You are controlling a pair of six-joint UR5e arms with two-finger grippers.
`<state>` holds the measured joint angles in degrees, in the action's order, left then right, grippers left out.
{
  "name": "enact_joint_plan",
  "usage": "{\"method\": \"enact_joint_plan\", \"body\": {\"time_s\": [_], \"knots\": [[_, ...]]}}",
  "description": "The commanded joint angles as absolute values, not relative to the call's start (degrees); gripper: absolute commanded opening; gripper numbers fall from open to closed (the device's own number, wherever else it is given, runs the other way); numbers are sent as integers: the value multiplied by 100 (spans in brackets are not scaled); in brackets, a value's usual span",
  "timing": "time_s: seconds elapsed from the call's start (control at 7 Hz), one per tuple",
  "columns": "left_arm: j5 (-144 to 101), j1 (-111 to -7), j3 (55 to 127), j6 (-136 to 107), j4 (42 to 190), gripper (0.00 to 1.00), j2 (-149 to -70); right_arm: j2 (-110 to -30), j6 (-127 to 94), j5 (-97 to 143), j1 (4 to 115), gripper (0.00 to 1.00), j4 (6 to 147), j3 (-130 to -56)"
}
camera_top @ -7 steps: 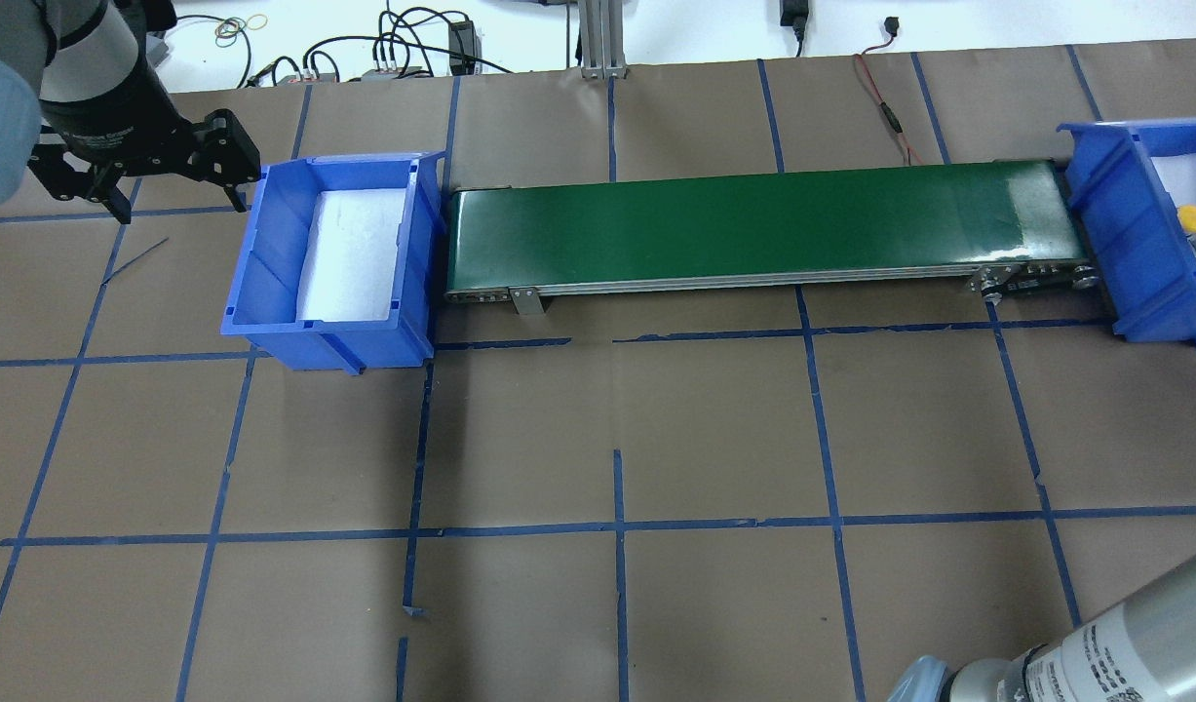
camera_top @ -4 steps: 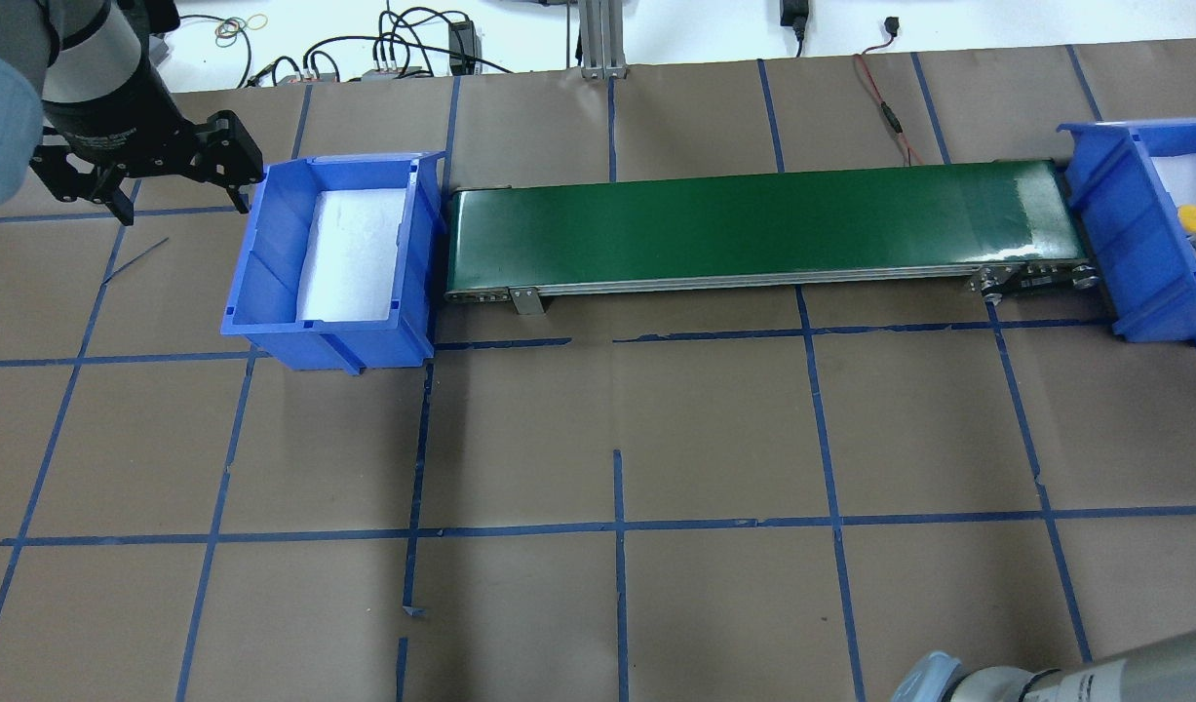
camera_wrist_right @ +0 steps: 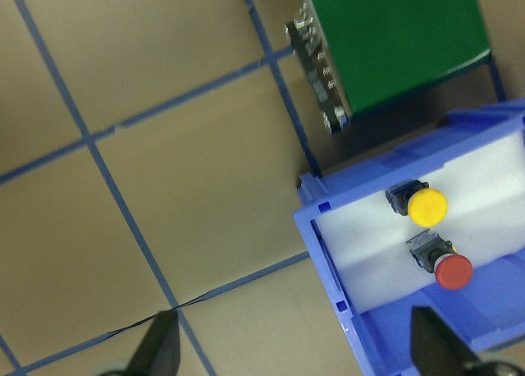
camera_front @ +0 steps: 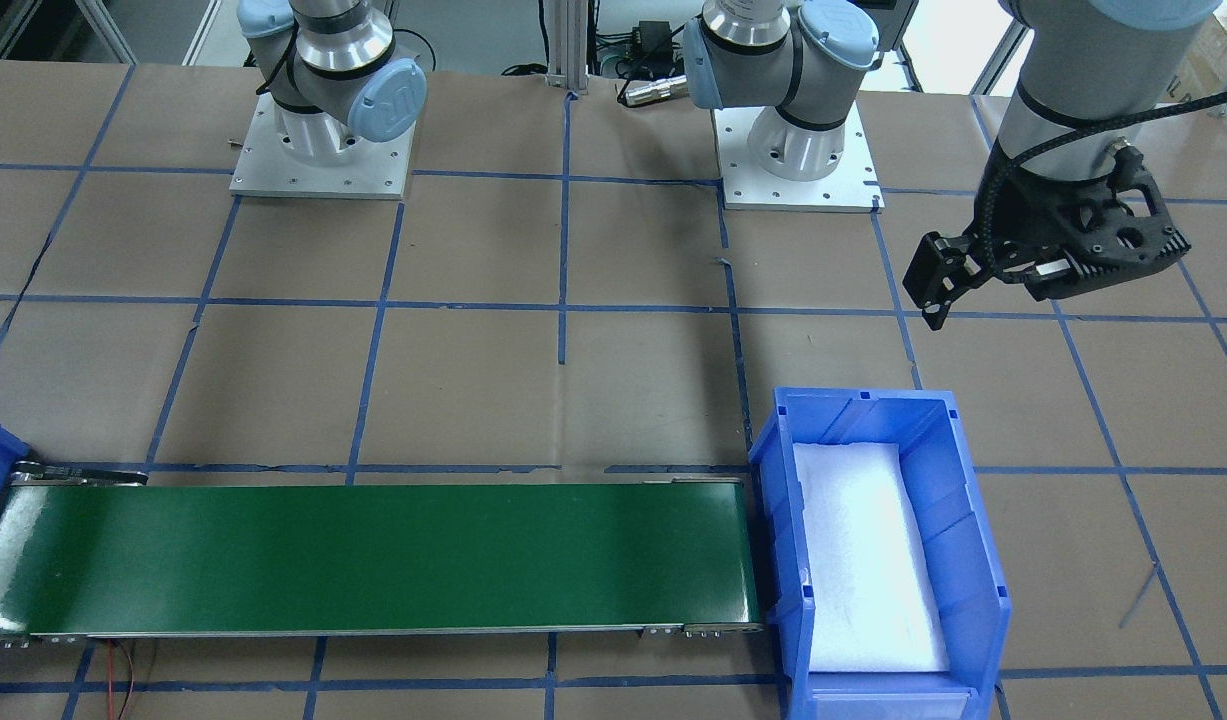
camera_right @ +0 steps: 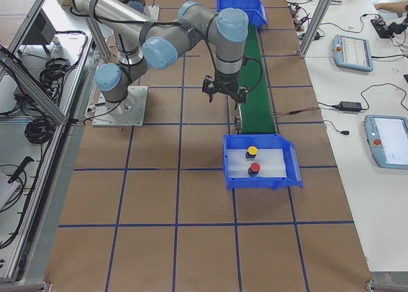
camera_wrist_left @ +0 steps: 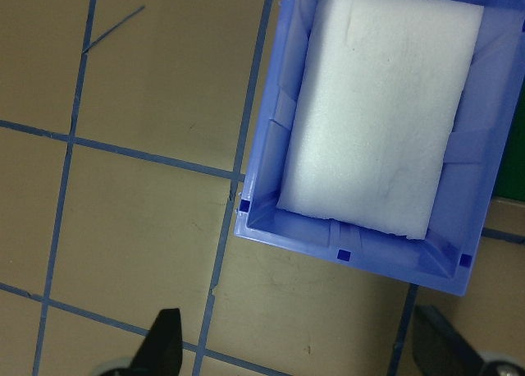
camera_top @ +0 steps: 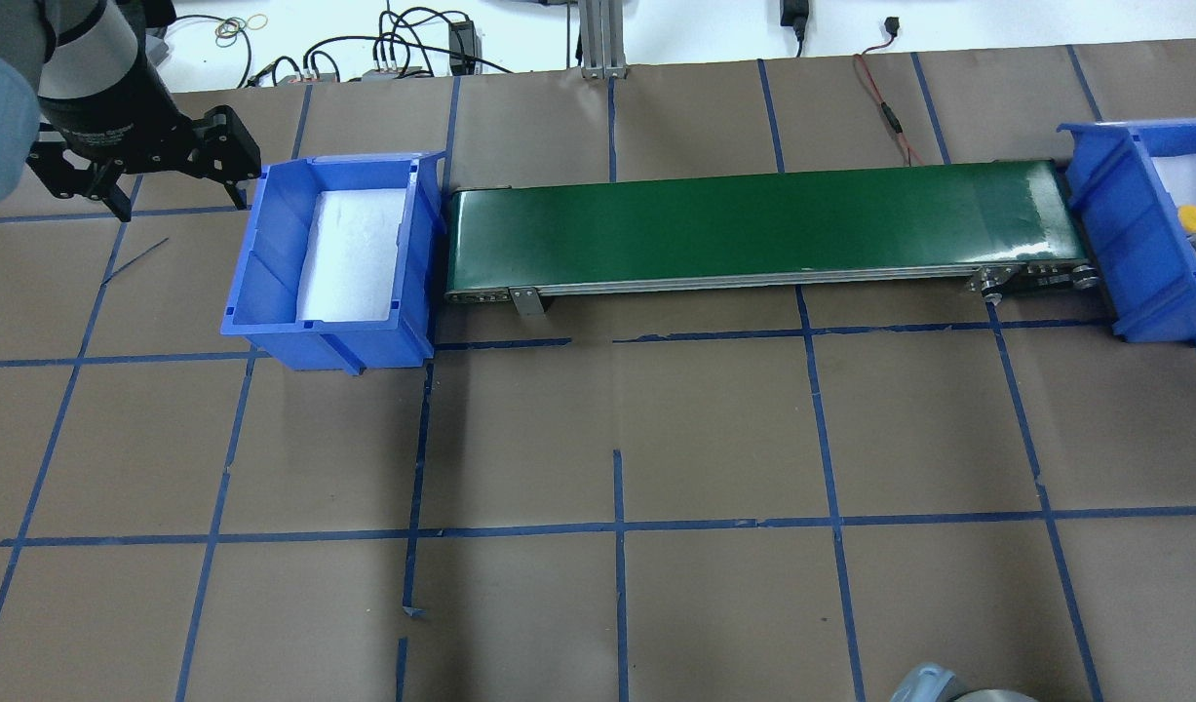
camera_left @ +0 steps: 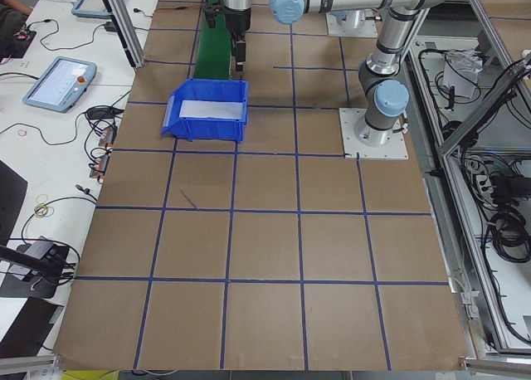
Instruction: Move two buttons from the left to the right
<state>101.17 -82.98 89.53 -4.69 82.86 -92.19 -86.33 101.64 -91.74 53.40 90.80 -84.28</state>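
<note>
- The yellow button (camera_wrist_right: 428, 205) and the red button (camera_wrist_right: 454, 271) both stand upright on the white lining of the right bin (camera_wrist_right: 328, 253). They sit close together but do not touch.
- The left bin (camera_top: 266, 263) holds only its foam pad (camera_top: 349, 253), and the green belt (camera_top: 753, 224) between the two bins carries nothing.
- The left hand (camera_wrist_left: 297, 327) hangs over the desk (camera_top: 617, 439) just outside the left bin. Its fingers are spread wide and it grips nothing.
- The right hand (camera_wrist_right: 294, 327) is also spread wide and empty. It hovers above the desk beside the belt's end, near the right bin.
- Judging by where things lie, the carrying looks finished, since both buttons are on the right side.
- No further pick seems needed. The likely next move is for both arms to draw back clear of the bins without knocking them.
</note>
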Motion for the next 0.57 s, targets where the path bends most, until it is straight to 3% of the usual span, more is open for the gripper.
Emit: {"method": "enact_joint_plan", "body": {"time_s": [0.0, 0.43], "knots": [[10108, -8297, 8982, -448, 8270, 100, -9228, -8850, 7991, -9446, 6603, 100, 9088, -8481], [10107, -8297, 8991, -439, 8262, 100, -9237, -8737, 5371, -9536, 8512, 100, 9149, -8473]]}}
